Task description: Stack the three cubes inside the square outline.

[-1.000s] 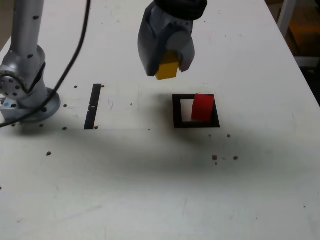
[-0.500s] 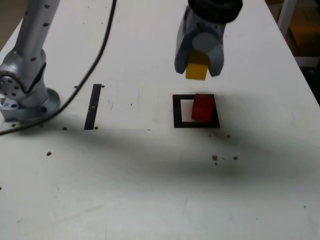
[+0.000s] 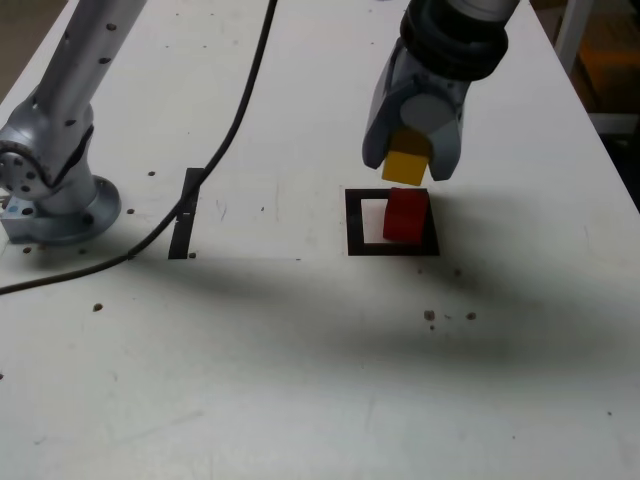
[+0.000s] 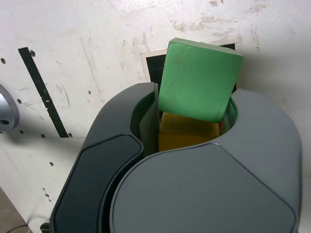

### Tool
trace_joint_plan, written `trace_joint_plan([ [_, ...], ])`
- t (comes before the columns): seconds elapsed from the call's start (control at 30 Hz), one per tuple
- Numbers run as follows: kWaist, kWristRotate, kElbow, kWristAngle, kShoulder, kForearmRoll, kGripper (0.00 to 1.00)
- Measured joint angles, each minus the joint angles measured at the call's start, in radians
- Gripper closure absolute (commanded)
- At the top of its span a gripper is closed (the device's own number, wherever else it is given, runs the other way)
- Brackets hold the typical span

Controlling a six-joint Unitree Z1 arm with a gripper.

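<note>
status: we have the red cube [image 3: 405, 217] down at the square outline [image 3: 355, 225] on the desk [image 3: 240, 350]. it sits toward the exterior view's right side of the frame and seems to overlap the border there, so we can't call it fully inside. white centre shows beside it.

the pincer [image 3: 407, 168] is closed on the yellow cube [image 3: 405, 166], which pokes out between the fingertips just above red in the exterior view. can't tell from these views whether yellow touches red.

the green cube [image 4: 199, 80] shows only in the wrist view, turned relative to yellow and overlapping it. we read that as green riding on top of yellow, so the upper two look paired and we carry both in one go. contact between them is partly hidden.

done: base cube at the target, upper pair picked up. left: line yellow up over red, lower, let go, back off without dragging anything. we'd call it mostly done, with the placement still to make. no finished three-high stack on the desk yet.

watch: green sits askew and could slide if we jerk, and red's offset leaves the stack's footprint over the border.
</note>
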Motion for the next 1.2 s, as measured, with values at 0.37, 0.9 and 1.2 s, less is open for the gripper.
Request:
trace_joint_plan([
  [0.37, -0.024, -0.042, 0.032, -0.018, 0.007, 0.006, 0.67],
  [0.9, -0.026, -0.058, 0.009, -0.016, 0.043, -0.013, 0.62],
  [1.2, -0.028, -0.065, -0.001, -0.010, 0.048, -0.010, 0.37],
])
